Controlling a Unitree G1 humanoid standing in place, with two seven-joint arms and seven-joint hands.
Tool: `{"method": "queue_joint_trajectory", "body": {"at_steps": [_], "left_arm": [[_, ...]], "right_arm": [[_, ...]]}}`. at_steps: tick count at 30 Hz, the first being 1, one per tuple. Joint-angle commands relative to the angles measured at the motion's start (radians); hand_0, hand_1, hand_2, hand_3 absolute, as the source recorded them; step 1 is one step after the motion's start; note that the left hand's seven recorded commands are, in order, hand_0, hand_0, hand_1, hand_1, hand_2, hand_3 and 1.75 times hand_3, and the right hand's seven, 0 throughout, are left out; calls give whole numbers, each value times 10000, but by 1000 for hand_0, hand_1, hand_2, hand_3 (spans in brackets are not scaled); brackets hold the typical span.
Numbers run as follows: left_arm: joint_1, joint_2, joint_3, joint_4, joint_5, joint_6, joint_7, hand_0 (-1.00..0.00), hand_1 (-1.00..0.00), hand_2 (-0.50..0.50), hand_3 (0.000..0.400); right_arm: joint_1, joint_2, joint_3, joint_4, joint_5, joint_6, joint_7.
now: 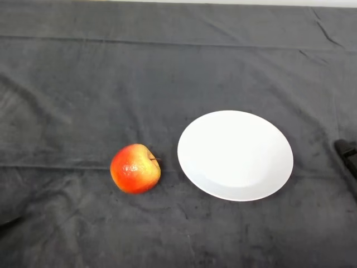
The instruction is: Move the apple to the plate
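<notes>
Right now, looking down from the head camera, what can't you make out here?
- Apple: underside hidden by its own body, head view.
- Dark object at the right edge: cut off by the frame, unidentifiable.
- Plate: underside hidden against the cloth.

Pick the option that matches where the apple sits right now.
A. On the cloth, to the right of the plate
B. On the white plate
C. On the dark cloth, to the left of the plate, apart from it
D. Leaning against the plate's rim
C: the apple rests on the dark cloth left of the white plate, with a strip of cloth between them.
</notes>
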Motion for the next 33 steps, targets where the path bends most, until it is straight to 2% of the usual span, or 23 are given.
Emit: {"method": "queue_joint_trajectory", "body": {"at_steps": [1,6,12,27,33], "left_arm": [[571,-62,-192,-590,308,228,-90,0,0,0,0],[961,-148,-527,-1905,532,836,-213,0,0,0,0],[1134,-291,-916,-2878,809,1432,-272,0,0,0,0],[523,-884,-2220,-3080,1624,2487,47,0,0,0,0],[291,-996,-2844,-3302,1738,2963,118,0,0,0,0]], "right_arm": [[-212,-282,-8,55,-75,43,57],[-201,-270,-4,26,-76,41,44],[-185,-254,1,-15,-77,40,24],[-155,-226,13,-96,-75,42,-18],[-145,-217,16,-121,-71,45,-32]]}}
